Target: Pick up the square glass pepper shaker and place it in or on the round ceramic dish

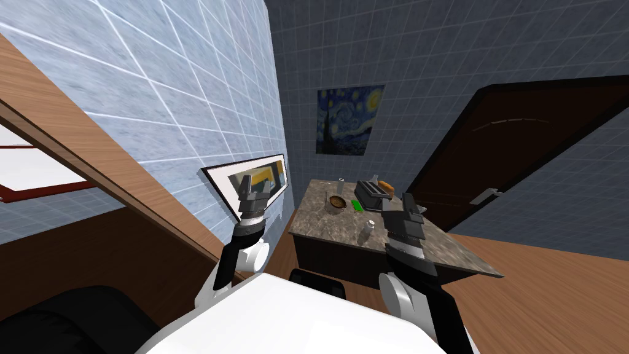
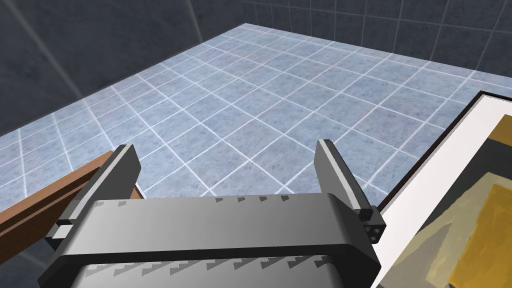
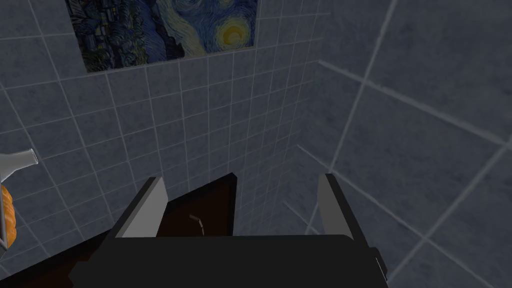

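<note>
R pincer (image 3: 241, 177): open, both blades wide apart, nothing btwn them. In head view it hangs over the near-right part of the table (image 1: 325, 230), raised above the top, pointing toward the far wall. Beyond the blades in its wrist view: grey tiled wall and top corner of a dark door (image 3: 200, 210).

L pincer (image 2: 225, 146): also open, empty. It's held up off to the L of the table, well apart from it, in front of a framed picture (image 1: 270, 175) on the pale blue tiled wall.

Pepper shaker (image 1: 368, 226): small, pale, w/ a cap, upright on the table, near the R pincer on its L side but not touching it. Not gripped.

Round dish (image 1: 336, 201): brown, bowl-like, on the table farther back and a bit L of the shaker, apart from it. Can't tell if anything is in it.

Other stuff on the table: a green item (image 1: 356, 205) just beside the dish on its R; behind that a dark boxy appliance (image 1: 370, 193) w/ an orange-brown piece (image 1: 386, 185) at its far R; a slim clear item (image 1: 339, 183) near the far edge.

Table top is grey-brown, stone look. Swirly night-sky painting (image 1: 347, 120) hangs on the far wall. Wood floor (image 1: 553, 289) to the R.
</note>
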